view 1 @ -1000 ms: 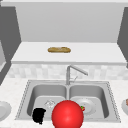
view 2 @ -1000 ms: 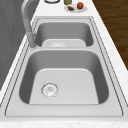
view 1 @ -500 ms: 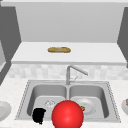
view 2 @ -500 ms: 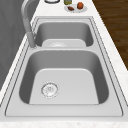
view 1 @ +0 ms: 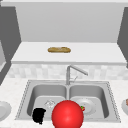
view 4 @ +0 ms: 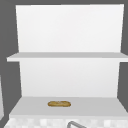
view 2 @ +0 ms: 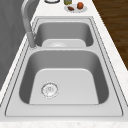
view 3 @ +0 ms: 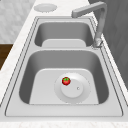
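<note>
Left robot hand [view 1: 39, 115] hangs at the sink's [view 1: 25, 93] front-left edge, right beside a big red ball [view 1: 67, 115]. Looks curled, but honestly can't tell. Tomato [view 3: 66, 80] sits on the plate [view 3: 83, 93] in the right basin.

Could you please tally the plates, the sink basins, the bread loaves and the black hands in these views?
Plates: 3
Sink basins: 2
Bread loaves: 1
Black hands: 1, the left hand, beside the red ball
Total: 7
</note>
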{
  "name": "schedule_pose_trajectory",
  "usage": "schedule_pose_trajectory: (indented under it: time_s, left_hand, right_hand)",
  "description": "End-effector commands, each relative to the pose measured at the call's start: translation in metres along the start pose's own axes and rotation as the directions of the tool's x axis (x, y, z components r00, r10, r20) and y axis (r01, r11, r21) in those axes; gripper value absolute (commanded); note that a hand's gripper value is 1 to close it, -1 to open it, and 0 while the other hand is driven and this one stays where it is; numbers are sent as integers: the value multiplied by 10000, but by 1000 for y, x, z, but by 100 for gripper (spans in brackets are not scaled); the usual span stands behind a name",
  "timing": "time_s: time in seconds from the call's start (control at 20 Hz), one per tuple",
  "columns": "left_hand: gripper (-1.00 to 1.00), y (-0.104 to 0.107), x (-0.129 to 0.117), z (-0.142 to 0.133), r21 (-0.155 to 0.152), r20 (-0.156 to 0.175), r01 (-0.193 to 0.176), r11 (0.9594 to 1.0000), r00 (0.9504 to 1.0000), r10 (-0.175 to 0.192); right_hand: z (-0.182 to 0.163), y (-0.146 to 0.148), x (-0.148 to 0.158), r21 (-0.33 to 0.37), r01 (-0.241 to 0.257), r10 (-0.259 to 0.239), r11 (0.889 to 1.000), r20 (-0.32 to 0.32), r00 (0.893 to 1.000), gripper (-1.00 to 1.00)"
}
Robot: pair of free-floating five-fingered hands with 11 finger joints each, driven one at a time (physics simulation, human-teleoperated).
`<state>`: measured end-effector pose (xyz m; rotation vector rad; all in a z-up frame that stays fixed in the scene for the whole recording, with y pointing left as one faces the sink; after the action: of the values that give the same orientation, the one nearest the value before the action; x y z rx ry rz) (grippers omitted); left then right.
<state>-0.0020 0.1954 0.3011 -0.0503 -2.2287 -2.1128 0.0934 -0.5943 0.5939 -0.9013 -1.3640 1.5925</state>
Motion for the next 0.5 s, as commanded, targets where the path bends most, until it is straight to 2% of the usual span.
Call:
schedule_pose_trajectory:
  time_s: [0.0,0.25,0.45]
  left_hand:
    - [0,0,0,0,0,0,0,10000,10000,0]
    - [0,0,0,0,0,0,0,10000,10000,0]
    - [0,0,0,0,0,0,0,10000,10000,0]
  right_hand:
    - [21,-6,25,-295,125,-124,9995,27,9999,-100]
    - [38,-7,53,-515,22,-71,9987,-957,9954,-100]
    - [45,-5,78,-562,-319,213,9979,-1803,9834,-100]
